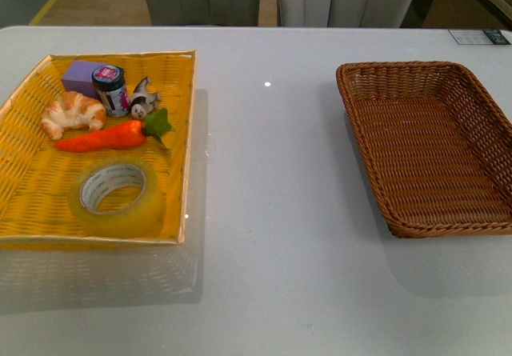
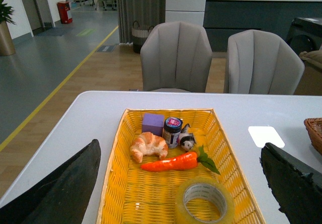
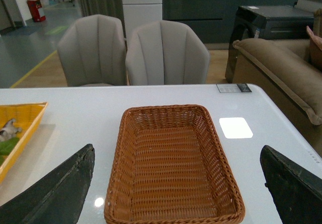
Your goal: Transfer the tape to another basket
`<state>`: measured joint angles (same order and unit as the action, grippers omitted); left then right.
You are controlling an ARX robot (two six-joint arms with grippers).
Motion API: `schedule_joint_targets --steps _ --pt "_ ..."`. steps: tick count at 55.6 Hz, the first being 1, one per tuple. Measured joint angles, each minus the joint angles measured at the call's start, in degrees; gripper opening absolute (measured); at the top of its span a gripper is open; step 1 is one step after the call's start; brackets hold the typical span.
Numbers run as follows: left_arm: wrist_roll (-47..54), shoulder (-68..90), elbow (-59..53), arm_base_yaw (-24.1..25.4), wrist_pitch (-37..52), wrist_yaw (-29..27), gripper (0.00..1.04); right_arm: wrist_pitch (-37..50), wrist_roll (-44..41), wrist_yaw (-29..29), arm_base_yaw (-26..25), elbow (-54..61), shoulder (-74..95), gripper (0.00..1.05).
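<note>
The tape (image 1: 116, 196), a wide yellowish translucent roll with a white printed core, lies flat in the near part of the yellow woven tray (image 1: 24, 204) on the left. It also shows in the left wrist view (image 2: 205, 201). The brown wicker basket (image 1: 480, 108) stands empty on the right, also in the right wrist view (image 3: 115, 183). My left gripper (image 2: 181, 194) is open, held above and short of the tray, the tape between its fingers in that view. My right gripper (image 3: 176, 189) is open, held above and short of the basket's near end. Neither arm shows in the front view.
The yellow tray also holds a croissant (image 1: 74, 114), a carrot (image 1: 108, 136), a purple block (image 1: 80, 78), a small jar (image 1: 110, 90) and a small animal figure (image 1: 142, 100). Two grey chairs (image 2: 176, 58) stand behind the white table (image 1: 272, 212). A card (image 1: 478, 37) lies at the far right corner.
</note>
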<state>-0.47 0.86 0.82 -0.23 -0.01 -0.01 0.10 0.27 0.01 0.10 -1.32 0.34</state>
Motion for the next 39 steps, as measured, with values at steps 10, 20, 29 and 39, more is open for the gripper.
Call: schedule_joint_targets --steps 10,20,29,39 --pt "0.0 0.0 0.0 0.0 0.0 0.0 0.96 0.0 0.0 0.0 0.0 0.0 0.0 0.96" --pt "0.0 0.0 0.0 0.0 0.0 0.0 0.96 0.0 0.0 0.0 0.0 0.0 0.0 0.96" --pt "0.0 0.0 0.0 0.0 0.0 0.0 0.96 0.0 0.0 0.0 0.0 0.0 0.0 0.96" --pt "0.0 0.0 0.0 0.0 0.0 0.0 0.96 0.0 0.0 0.0 0.0 0.0 0.0 0.96"
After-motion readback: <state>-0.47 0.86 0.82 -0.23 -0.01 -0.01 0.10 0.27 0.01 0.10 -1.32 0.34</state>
